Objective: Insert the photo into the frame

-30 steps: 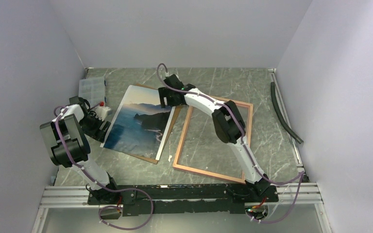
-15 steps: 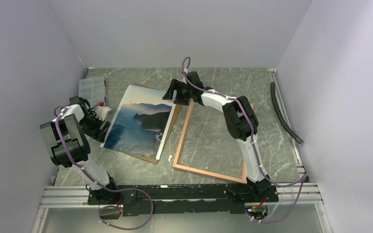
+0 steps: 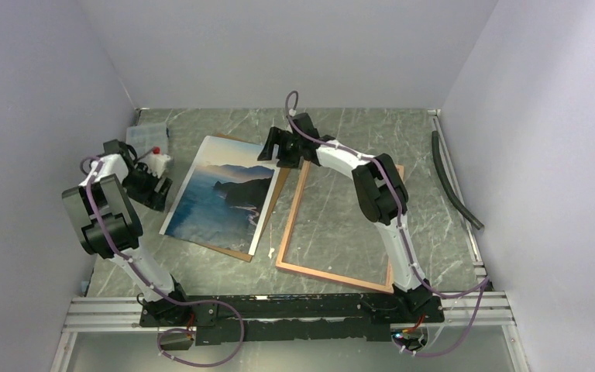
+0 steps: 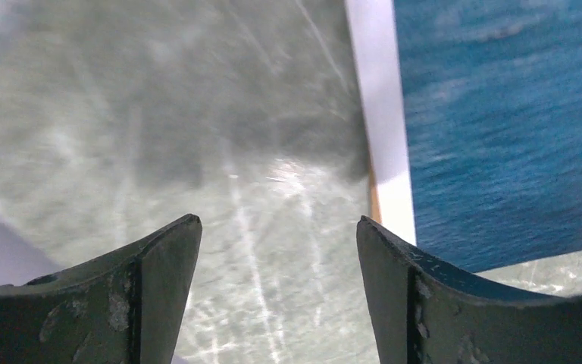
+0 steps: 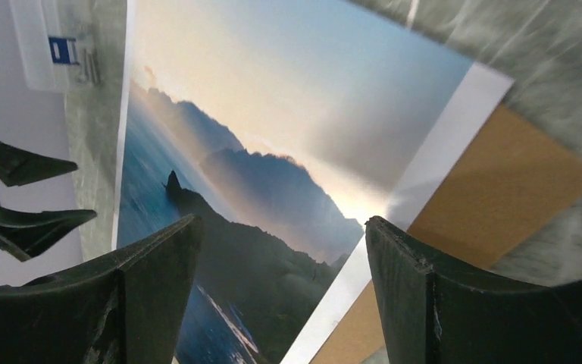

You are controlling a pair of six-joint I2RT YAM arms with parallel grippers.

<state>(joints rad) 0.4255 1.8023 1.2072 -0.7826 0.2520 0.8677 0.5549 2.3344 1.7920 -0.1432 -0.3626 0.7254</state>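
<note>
Glossy rectangular photo (image 3: 221,198) on brown board (image 5: 500,189); left fingers (image 4: 148,303), right fingers (image 5: 148,299) wide apart

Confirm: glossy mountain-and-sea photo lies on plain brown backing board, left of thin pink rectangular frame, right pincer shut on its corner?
No: the right pincer is open near that corner, gripping nothing; the right wrist view shows it. The glossy mountain-and-sea photo does lie on the plain brown backing board, left of the thin pink rectangular frame.
</note>
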